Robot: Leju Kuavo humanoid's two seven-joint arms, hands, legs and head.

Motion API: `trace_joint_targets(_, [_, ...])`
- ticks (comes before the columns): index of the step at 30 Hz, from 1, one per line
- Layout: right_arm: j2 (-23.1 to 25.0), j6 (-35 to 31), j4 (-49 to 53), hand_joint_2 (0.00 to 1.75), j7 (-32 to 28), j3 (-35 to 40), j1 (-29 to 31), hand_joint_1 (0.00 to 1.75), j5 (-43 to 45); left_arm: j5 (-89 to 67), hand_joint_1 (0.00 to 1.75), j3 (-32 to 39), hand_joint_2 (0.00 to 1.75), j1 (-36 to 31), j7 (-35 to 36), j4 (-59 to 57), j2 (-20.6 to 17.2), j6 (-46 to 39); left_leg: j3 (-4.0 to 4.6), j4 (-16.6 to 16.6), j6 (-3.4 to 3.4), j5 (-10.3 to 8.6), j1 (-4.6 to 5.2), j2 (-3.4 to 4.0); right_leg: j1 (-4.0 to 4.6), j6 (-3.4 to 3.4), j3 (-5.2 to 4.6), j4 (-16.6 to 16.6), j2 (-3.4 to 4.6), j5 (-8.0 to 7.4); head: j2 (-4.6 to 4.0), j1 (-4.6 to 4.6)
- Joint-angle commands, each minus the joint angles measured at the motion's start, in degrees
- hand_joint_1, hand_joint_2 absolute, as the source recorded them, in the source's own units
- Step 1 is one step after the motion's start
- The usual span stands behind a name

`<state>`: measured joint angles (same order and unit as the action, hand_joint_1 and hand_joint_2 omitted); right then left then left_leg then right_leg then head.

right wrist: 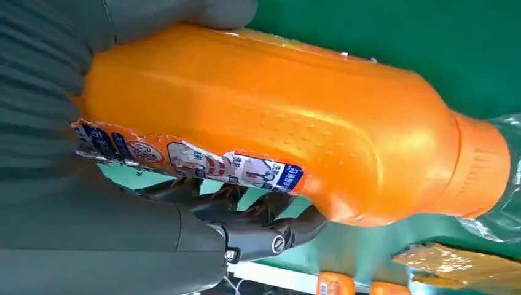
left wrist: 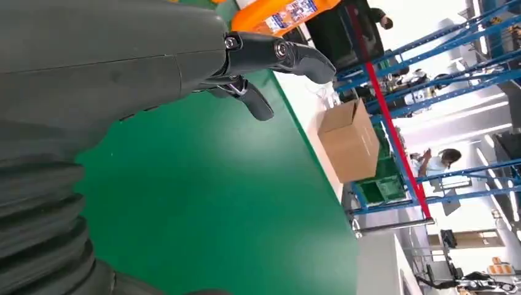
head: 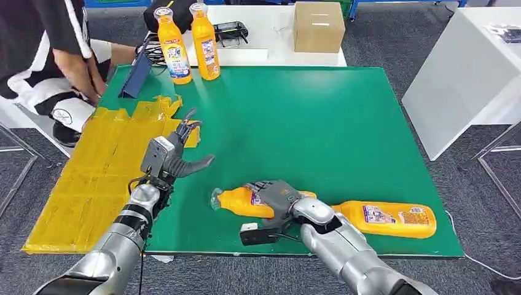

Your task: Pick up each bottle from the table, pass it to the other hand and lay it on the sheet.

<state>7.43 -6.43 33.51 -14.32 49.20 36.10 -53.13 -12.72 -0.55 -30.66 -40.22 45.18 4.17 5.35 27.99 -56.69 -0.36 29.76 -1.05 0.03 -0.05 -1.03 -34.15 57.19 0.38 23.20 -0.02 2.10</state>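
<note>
An orange bottle lies on its side near the front of the green table, cap toward the yellow sheet. My right hand grips its body; in the right wrist view the thumb lies over the bottle and the dark fingers curl under it. Just to the right lies a second bottle, untouched. Two more bottles stand upright at the back. My left hand hovers open by the sheet's edge, fingers spread and holding nothing.
A person sits at the back left beside the sheet. A blue stand is at the table's back left corner. A cardboard box sits on the white table behind. Another white table stands to the right.
</note>
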Motion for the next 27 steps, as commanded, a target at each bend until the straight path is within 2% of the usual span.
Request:
trace_joint_targets(1, [0.64, -3.62, -1.08, 1.75, -0.06, -4.41, 0.51, 1.75, 3.62, -0.17, 0.0, 0.87, 1.75, -1.25, 0.22, -3.03, 0.14, -0.02, -0.04, 0.07, 0.06, -0.01, 0.01, -0.06, 0.01, -0.02, 0.06, -0.08, -0.08, 0.0, 0.0, 0.0])
trace_joint_targets(4, [2.6, -9.39, 6.46, 1.75, -0.9, -10.95, -3.42, 1.75, 7.81, 2.39, 0.0, 2.5, 1.75, -0.29, 0.22, -0.86, 0.73, 4.19, -0.04, 0.09, 0.05, 0.0, 0.0, -0.02, 0.01, -0.01, 0.05, -0.08, -0.04, 0.0, 0.0, 0.0])
trace_joint_targets(6, [3.35, -11.8, 16.15, 1.75, -1.14, -15.35, -6.86, 1.75, 9.47, 1.72, 0.0, 3.1, 1.75, -0.59, 0.22, -0.88, 1.53, 5.16, -0.02, 0.1, 0.06, 0.02, -0.02, 0.01, 0.03, -0.01, 0.03, -0.09, -0.01, 0.0, 0.0, 0.0])
trace_joint_targets(10, [5.31, -16.02, 32.64, 1.75, -0.76, -24.23, -13.72, 1.75, 5.28, -2.18, 0.0, 5.88, 1.75, -3.05, 0.84, -3.48, 4.69, 5.93, 0.21, -0.02, 0.04, 0.03, -0.03, -0.15, 0.04, 0.0, -0.2, 0.03, -0.17, 0.07, 0.0, 0.0])
trace_joint_targets(15, [6.36, -19.77, 35.46, 1.75, -3.14, -29.43, -15.28, 1.75, 4.77, -2.71, 0.0, 6.4, 1.75, -3.13, 3.08, -1.56, 6.39, 7.23, 0.41, -0.01, 0.06, -0.02, 0.04, -0.4, -0.04, -0.04, -0.28, 0.04, -0.37, 0.05, 0.0, 0.02])
trace_joint_targets(18, [7.04, -22.3, 36.46, 1.75, -4.6, -31.81, -16.19, 1.75, 3.68, -1.96, 0.0, 6.23, 1.75, -2.87, 4.08, -0.47, 7.01, 9.05, 0.45, 0.0, 0.06, 0.01, 0.04, -0.29, -0.05, -0.03, -0.28, 0.0, -0.3, 0.0, 0.0, -0.02])
trace_joint_targets(21, [7.16, -23.16, 36.29, 1.75, -4.86, -32.72, -16.46, 1.75, 2.69, -0.83, 0.0, 5.67, 1.75, -2.56, 4.43, 0.41, 7.4, 11.21, 0.32, -0.01, 0.03, 0.01, 0.02, -0.1, -0.01, -0.01, -0.25, -0.04, -0.13, 0.02, 0.0, 0.02])
trace_joint_targets(22, [7.21, -24.32, 36.14, 1.75, -4.61, -33.07, -16.67, 1.75, 1.46, 0.06, 0.0, 5.49, 1.75, -2.39, 4.46, 0.53, 7.62, 12.79, 0.26, 0.03, 0.06, 0.0, 0.04, -0.3, -0.01, -0.02, -0.15, -0.08, -0.34, 0.07, 0.0, 0.0])
trace_joint_targets(27, [7.41, -24.68, 35.47, 1.75, -4.82, -33.18, -16.89, 1.75, 1.03, 0.43, 0.0, 5.06, 1.75, -1.81, 4.48, 1.08, 7.88, 12.99, 0.31, 0.02, 0.05, 0.02, 0.04, -0.2, -0.04, -0.03, -0.25, -0.05, -0.17, 0.02, 0.0, 0.04])
